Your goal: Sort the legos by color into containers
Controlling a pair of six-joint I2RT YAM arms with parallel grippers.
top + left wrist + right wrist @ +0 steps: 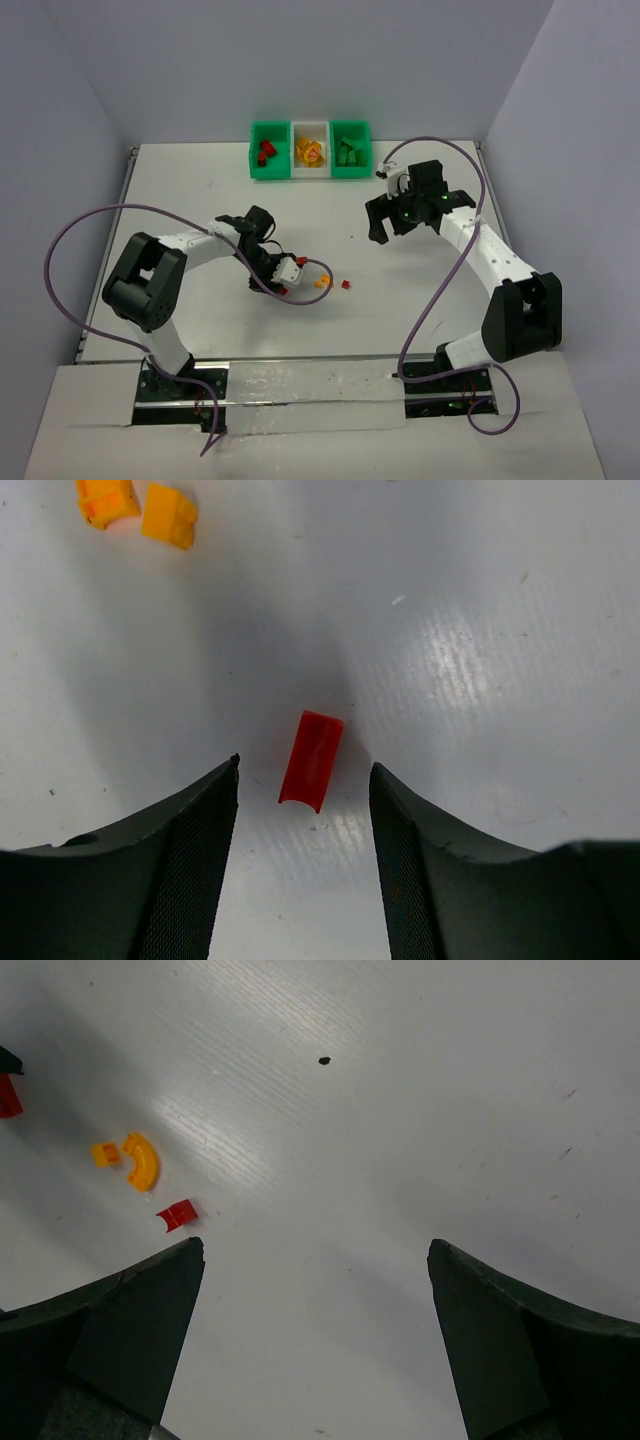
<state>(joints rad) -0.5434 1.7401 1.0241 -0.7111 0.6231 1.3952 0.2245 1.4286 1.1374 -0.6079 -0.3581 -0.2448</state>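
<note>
My left gripper point(305, 764) is open and low over the table. A small red curved lego point(311, 760) lies flat between its fingertips, touching neither. Two orange legos point(107, 500) point(170, 516) lie beyond it. In the top view the left gripper point(283, 287) is left of the orange legos point(322, 282) and another red lego point(346, 285). My right gripper point(378, 220) point(315, 1247) is open and empty above bare table. The containers stand at the back: a green bin point(253, 160) with red legos, a white bin point(311, 128) with orange and yellow ones, a green bin point(365, 150) with green ones.
The right wrist view shows the orange pieces point(142, 1160), the red lego point(179, 1214) and the other red lego point(8, 1095) at its left edge. Purple cables loop over the table beside both arms. Grey walls stand close on three sides.
</note>
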